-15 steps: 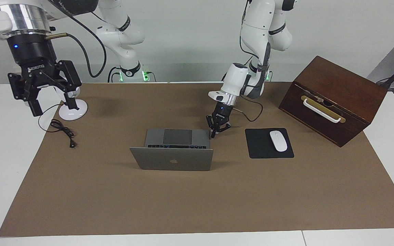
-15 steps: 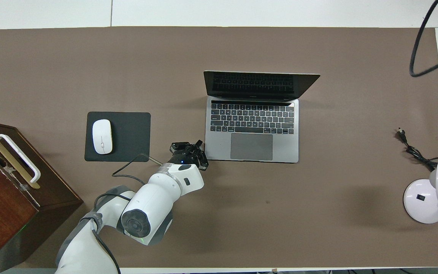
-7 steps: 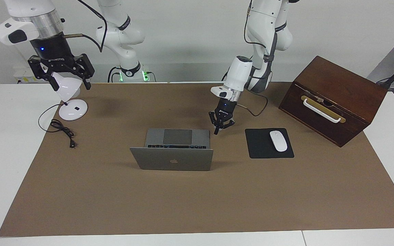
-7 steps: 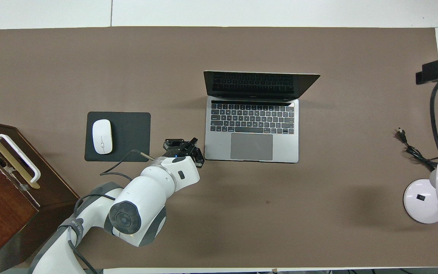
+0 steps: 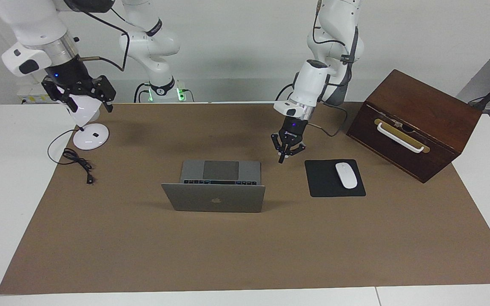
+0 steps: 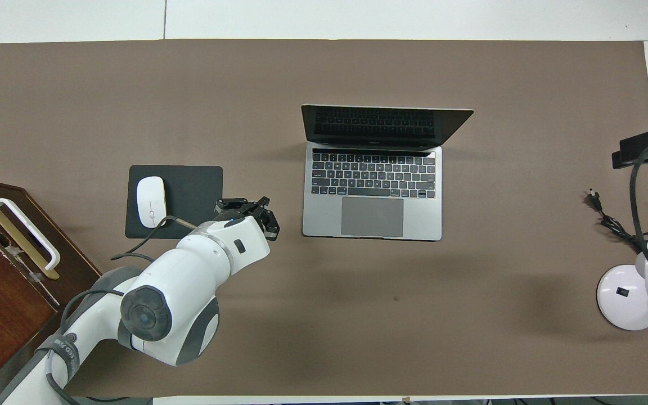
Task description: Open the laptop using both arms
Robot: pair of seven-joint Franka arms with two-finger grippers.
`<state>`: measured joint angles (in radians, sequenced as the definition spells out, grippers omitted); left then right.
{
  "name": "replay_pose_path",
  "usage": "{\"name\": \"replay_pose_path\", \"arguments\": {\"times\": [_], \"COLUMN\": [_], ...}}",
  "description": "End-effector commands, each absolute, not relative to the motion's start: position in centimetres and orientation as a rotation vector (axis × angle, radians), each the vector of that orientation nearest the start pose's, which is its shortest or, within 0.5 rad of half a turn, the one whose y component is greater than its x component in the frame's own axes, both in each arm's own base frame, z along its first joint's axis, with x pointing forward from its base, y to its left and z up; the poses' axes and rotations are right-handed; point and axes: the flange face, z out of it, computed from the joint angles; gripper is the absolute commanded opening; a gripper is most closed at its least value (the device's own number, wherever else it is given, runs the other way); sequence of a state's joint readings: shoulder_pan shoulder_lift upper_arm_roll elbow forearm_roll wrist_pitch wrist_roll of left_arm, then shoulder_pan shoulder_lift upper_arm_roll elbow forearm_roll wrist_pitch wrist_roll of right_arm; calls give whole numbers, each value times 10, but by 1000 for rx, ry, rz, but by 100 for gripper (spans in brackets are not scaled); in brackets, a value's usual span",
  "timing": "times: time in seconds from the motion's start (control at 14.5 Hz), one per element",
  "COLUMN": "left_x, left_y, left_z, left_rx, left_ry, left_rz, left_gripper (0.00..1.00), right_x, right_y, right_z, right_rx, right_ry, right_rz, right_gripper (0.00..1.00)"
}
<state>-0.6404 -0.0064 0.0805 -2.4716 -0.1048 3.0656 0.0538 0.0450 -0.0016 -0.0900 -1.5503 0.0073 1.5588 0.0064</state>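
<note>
Laptop: mid-tabletop, lid already raised, keyboard facing the robots. Left tool: shut, empty, above the mat between laptop and mouse pad. Right tool: spread, empty, over the lamp; you should retract both without brushing anything.

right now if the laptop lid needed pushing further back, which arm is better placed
Left, probably. The left hand hangs low over the brown mat between the open silver-grey laptop and the black mouse pad. The right hand is raised over the white desk lamp at the table's end.
</note>
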Motion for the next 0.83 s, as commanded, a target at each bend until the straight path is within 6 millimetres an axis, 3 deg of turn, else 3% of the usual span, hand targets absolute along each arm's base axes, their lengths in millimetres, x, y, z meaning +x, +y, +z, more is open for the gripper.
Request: {"name": "replay_pose_path", "arguments": {"times": [0.0,0.28,0.55,0.76], "left_x": [447,473,501,509], "left_y": [-250,-229,-206,-166], "left_z": [372,405,462,497], "left_rx": [-3086,-3071,-3057,-3062], "left_ry": [801,813,900,867], "left_rz": [-899,-836,-667,-610], "left_gripper": [0,0,0,0], "right_x": [540,541,542,542], "right_y": [-27,-25,-22,-21], "right_z": [616,603,594,594], "right_rx": [-3147,-3145,-3143,-3143], "right_ry": [115,139,160,165], "right_rz": [-24,5,-12,-10], "right_gripper": [100,100,100,100]}}
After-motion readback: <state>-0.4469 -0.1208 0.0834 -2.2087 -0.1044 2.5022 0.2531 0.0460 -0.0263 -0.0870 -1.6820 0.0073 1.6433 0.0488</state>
